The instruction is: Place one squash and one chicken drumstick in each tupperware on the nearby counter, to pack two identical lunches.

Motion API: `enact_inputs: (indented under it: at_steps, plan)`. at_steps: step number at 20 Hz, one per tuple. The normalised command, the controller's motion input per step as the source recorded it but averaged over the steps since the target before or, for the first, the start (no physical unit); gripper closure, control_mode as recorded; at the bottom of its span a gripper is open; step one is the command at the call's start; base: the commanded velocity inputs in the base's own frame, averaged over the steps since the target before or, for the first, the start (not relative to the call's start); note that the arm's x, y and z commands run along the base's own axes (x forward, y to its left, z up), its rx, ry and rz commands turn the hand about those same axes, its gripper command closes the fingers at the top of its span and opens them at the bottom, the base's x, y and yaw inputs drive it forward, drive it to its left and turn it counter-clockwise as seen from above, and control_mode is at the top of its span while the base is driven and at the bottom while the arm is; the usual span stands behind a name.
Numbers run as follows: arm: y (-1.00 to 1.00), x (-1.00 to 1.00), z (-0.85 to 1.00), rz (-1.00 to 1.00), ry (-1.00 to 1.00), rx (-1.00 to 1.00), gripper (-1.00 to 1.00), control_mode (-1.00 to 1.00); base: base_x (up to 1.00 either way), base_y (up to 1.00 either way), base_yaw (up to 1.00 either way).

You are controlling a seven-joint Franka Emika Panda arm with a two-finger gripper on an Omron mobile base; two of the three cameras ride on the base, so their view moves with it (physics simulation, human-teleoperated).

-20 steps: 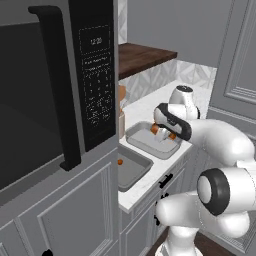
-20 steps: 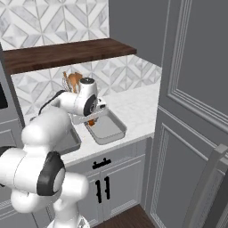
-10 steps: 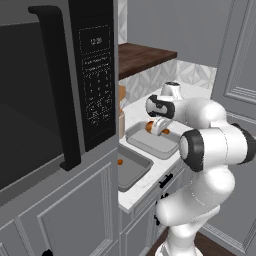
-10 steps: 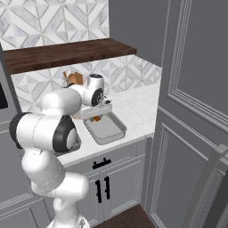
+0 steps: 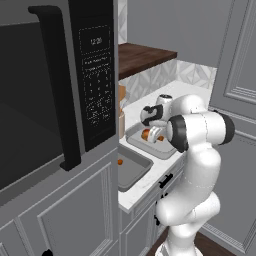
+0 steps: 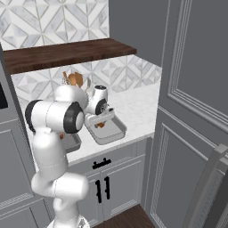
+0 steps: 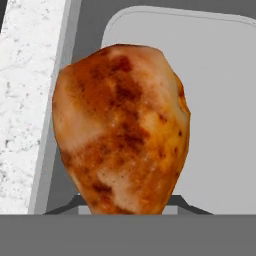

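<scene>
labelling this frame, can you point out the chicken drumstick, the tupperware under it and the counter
chicken drumstick [image 7: 122,130], hand view, middle of its browned skin
tupperware [image 6: 116,132], right base view, bare floor near its front rim
counter [image 6: 133,107], right base view, bare marble right of the tupperware

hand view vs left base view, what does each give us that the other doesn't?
Hand view alone: the browned, mottled skin of the chicken drumstick up close, hanging over the pale floor of a tupperware, with marble counter beside it.

Left base view alone: the black microwave, the dark wooden shelf, a second tupperware nearer the microwave holding a small orange item, too small to identify, and the gripper over the farther container.

Both: the drumstick held above a grey tupperware on the white counter.
</scene>
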Motion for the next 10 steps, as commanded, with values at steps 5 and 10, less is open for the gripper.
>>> enact_inputs:
  at_steps: [5, 10]
  plan:
    - [0.0, 0.54, 0.0, 0.0, 0.0, 0.0, 1.0, -1.0, 0.0, 0.0, 0.0]
    - [0.0, 0.29, -0.13, 0.0, 0.0, 0.0, 1.0, -1.0, 0.0, 0.0, 0.0]
